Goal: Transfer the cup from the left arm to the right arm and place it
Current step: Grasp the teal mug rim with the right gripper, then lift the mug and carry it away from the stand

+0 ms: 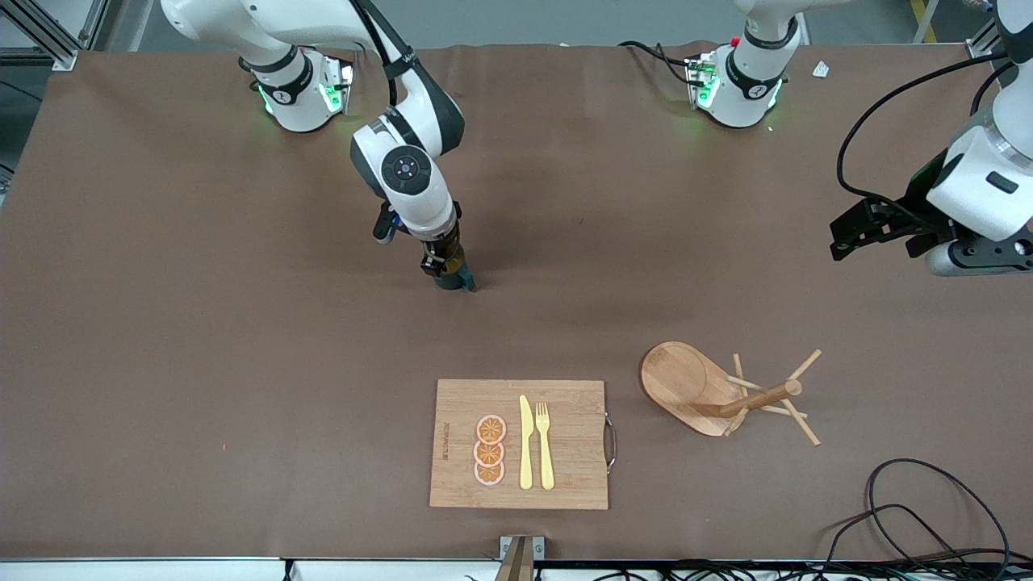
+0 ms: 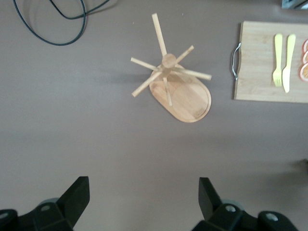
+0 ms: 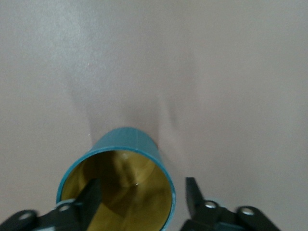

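While waiting over bare table toward the left arm's end: left gripper (image 1: 843, 238) spread wide, holding nothing. Right gripper (image 1: 449, 273) down at the cup (image 3: 126, 144), mid-table, farther from the front camera than the cutting board (image 1: 565, 484); cup upright on the table, one finger (image 3: 90, 196) inside it, the other outside, rim wall between, not clamped. Wooden peg rack (image 1: 702, 387) beside the board, toward the left arm's end, well apart from the cup.
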Available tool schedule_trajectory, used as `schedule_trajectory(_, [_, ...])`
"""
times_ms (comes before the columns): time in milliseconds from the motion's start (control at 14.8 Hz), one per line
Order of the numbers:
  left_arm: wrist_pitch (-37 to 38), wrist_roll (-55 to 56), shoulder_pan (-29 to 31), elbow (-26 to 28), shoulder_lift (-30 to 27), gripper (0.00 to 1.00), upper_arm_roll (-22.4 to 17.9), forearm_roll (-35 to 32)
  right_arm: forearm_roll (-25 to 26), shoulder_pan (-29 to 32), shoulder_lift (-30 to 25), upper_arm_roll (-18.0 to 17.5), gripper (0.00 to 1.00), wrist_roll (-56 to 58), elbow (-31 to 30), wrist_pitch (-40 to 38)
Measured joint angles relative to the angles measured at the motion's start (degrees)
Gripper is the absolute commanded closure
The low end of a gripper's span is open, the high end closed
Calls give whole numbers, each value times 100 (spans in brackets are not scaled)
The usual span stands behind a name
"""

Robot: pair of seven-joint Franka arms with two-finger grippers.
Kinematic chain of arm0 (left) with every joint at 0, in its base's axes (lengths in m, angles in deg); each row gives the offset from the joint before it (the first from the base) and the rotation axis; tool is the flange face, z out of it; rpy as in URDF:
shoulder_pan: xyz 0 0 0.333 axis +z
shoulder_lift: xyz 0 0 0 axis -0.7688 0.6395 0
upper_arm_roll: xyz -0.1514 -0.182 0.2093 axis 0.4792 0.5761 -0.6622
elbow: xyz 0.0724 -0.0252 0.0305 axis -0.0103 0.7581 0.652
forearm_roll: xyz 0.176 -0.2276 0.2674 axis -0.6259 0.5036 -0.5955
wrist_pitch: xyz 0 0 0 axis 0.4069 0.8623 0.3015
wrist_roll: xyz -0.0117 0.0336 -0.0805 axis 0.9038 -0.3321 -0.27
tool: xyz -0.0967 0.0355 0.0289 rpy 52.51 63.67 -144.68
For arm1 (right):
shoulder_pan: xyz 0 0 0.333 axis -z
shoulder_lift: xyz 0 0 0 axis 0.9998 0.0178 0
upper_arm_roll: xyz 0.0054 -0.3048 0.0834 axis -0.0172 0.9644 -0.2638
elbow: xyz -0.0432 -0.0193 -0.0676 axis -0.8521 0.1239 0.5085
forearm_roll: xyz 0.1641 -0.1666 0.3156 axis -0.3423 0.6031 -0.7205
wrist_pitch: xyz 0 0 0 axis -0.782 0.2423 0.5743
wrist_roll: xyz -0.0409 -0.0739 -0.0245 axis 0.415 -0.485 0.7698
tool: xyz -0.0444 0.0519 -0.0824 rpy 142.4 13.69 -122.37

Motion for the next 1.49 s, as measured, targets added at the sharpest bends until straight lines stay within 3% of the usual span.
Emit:
schedule_trajectory(68, [37,-5,-280,1,0,0,-297,7,0,-6,15,-1,99,0,0,20])
schedule_trajectory(203, [89,-59,-742,1,0,0,-843,87,0,-14,26,-2,100,3,1,28])
schedule_trajectory(405, [97,-419,-875,1,-3,0,-1191,205,4,-18,26,-2,100,256,3,19])
schedule_trajectory(878, [196,-625,-863,1,-43,0,-1300,215,12,91,-212,76,100,2470,81,-369])
schedule_trajectory(1486, [319,-735,-866,1,-87,0,-1428,215,14,1162,-961,142,100,7841,-208,-982])
